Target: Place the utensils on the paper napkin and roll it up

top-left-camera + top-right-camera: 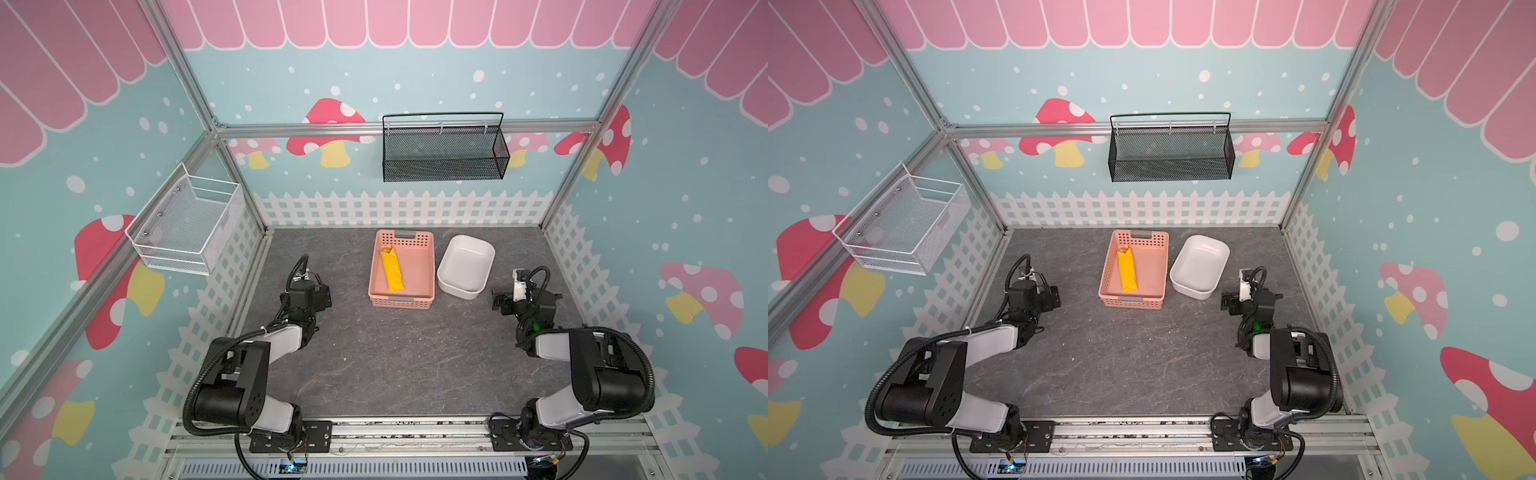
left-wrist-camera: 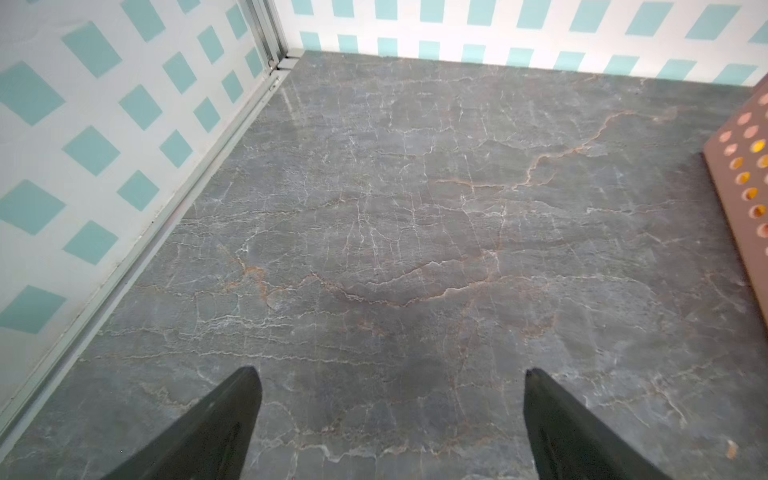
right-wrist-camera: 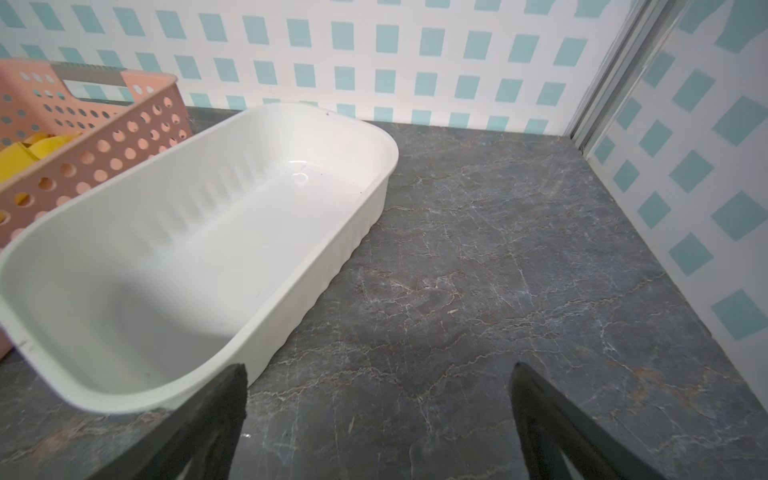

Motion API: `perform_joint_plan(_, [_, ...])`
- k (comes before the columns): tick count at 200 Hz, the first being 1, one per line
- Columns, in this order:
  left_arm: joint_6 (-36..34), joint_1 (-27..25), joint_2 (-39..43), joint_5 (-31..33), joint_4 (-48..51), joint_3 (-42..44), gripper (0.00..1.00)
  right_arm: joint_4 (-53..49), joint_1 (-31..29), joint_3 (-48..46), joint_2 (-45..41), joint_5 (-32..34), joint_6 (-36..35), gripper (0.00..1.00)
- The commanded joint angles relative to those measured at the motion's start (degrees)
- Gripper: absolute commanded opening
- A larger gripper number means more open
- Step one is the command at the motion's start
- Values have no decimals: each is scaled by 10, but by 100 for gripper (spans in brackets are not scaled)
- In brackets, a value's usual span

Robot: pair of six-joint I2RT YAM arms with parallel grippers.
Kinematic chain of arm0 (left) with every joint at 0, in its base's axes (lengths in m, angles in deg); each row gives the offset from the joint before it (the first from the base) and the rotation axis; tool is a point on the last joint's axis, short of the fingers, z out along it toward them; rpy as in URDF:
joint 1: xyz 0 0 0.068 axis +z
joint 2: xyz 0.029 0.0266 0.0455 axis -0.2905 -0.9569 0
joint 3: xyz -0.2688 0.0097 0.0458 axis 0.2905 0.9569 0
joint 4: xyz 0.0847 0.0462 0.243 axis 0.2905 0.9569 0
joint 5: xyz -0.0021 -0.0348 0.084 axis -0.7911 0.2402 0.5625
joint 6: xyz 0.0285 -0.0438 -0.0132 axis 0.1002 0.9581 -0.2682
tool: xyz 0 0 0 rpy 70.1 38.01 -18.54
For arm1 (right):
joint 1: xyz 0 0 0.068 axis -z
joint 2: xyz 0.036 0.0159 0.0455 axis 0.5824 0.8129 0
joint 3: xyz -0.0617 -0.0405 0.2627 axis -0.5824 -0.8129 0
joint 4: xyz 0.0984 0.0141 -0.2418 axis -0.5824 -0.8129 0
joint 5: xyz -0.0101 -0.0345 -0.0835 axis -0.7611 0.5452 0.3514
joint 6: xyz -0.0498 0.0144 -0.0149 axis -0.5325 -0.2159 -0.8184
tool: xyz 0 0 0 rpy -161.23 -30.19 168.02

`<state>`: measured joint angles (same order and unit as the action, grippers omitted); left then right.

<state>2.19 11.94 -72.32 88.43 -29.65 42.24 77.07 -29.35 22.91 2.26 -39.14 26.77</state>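
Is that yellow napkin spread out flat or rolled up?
Rolled up: the paper napkin lies as a short yellow tube inside the pink basket.

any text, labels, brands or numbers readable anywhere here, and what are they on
No readable text in any view.
Pink basket, white tub, rolled yellow napkin: no label or brand showing.
Black mesh basket, white wire basket: plain.
Walls: only drawn mushrooms, dots and a fence, no words.
Small lit board at the front rail: too small to read.
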Motion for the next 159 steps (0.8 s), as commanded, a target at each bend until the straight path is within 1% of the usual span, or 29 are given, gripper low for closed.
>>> perform_joint_plan(1, [-14, 3, 33, 6, -112, 33, 100, 94, -5, -19, -7, -2, -18, 100])
perform_joint_plan(21, [-20, 3, 39, -6, -130, 45, 100, 93, -8, -19, -6, 3, -19, 100])
perform_joint_plan(42, [-26, -2, 49, -15, -147, 60, 100, 107, -23, -28, -7, 46, -24, 99])
perform_joint_plan(54, [-33, -4, 53, -28, -156, 66, 100, 123, -27, -37, -8, 55, -26, 100])
perform_joint_plan(69, [-40, -4, 49, -43, -148, 59, 100, 165, -28, -60, -4, 62, -25, 100])
perform_joint_plan(83, [-44, -6, 47, -47, -144, 57, 100, 235, -29, -87, 15, 55, -27, 99])
perform_joint_plan(94, [-50, -13, 56, -46, -160, 69, 100, 199, -30, -78, 5, 63, -28, 100])
perform_joint_plan(104, [-58, -22, 64, -45, -179, 85, 100, 224, -31, -83, 13, 62, -27, 99])
perform_joint_plan(115, [-59, -24, 65, -44, -182, 88, 100, 206, -31, -80, 7, 64, -28, 100])
perform_joint_plan(125, [-65, -23, 57, -40, -181, 81, 100, 221, -31, -82, 12, 63, -28, 100])
perform_joint_plan(137, [-77, -22, 33, -39, -213, 82, 100, 212, -32, -81, 10, 65, -28, 99])
perform_joint_plan(151, [-75, -11, -23, -39, -310, 103, 100, 215, -32, -82, 10, 65, -28, 100])
perform_joint_plan(159, [-71, -2, -47, -55, -366, 115, 100, 218, -32, -82, 9, 64, -28, 99])
